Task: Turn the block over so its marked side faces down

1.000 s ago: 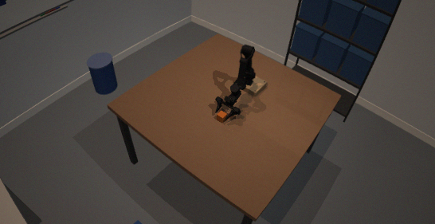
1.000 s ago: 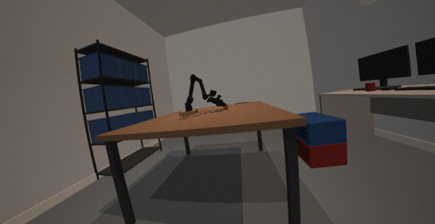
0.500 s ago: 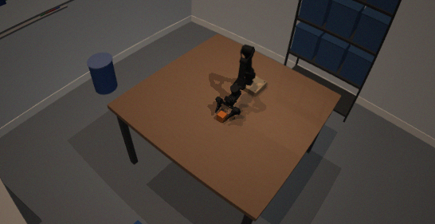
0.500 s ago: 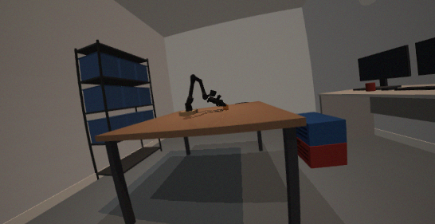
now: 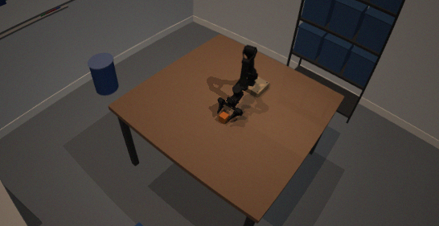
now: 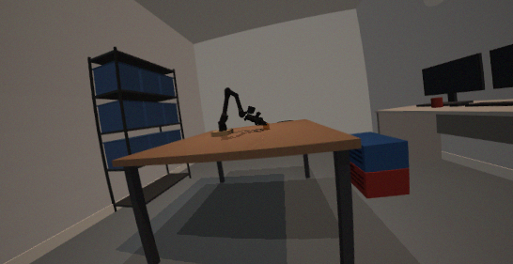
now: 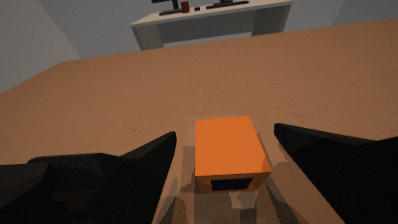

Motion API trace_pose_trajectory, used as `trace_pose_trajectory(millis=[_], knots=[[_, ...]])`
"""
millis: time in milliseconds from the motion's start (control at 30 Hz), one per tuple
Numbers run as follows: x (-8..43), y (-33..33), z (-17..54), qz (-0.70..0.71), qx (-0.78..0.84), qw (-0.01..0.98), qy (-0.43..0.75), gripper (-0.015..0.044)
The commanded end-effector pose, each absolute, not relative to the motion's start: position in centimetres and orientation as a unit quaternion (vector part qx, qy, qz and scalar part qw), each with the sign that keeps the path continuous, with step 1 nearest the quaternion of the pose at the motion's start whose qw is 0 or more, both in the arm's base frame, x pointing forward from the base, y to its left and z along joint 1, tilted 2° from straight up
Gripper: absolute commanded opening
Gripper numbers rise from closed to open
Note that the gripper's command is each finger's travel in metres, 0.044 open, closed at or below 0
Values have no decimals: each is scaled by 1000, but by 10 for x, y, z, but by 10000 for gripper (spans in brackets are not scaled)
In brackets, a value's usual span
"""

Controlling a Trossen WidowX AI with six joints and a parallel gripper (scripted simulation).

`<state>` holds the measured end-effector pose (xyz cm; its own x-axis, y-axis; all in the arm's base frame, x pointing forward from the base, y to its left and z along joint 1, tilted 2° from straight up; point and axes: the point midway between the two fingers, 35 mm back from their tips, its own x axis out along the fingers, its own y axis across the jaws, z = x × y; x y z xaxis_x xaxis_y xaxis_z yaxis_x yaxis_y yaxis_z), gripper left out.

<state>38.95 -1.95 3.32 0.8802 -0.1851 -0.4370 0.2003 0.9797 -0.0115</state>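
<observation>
The orange block [image 5: 223,117] [image 6: 266,127] [image 7: 230,147] rests on the wooden table [image 5: 169,107] [image 6: 282,141] [image 7: 125,90]. In the wrist view its top is plain orange, and a dark rectangular mark [image 7: 231,184] shows foreshortened on the side facing the wrist camera. Its underside is hidden. My gripper [image 5: 227,114] [image 7: 223,132] is open wide, with one finger on each side of the block and a gap on both sides in the wrist view. Nothing is held.
The arm's base [image 5: 259,87] [image 6: 222,133] stands on the table behind the gripper. A shelf rack with blue bins [image 5: 335,52] [image 6: 141,116] and a blue cylindrical bin [image 5: 104,76] stand off the table. A desk [image 6: 409,125] [image 7: 215,25] is beyond the table.
</observation>
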Motion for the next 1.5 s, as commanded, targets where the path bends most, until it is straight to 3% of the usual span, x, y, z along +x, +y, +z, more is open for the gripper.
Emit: trace_pose_trajectory(millis=[0, 200, 533, 1167, 1467], knots=[[393, -19, 34, -99, 17, 967, 234, 440], [404, -14, 55, -92, 38, 937, 335, 440], [371, -14, 102, -93, 41, 875, 473, 440], [369, -15, 103, -93, 41, 871, 481, 440], [393, -17, 115, -87, 47, 808, 581, 440]])
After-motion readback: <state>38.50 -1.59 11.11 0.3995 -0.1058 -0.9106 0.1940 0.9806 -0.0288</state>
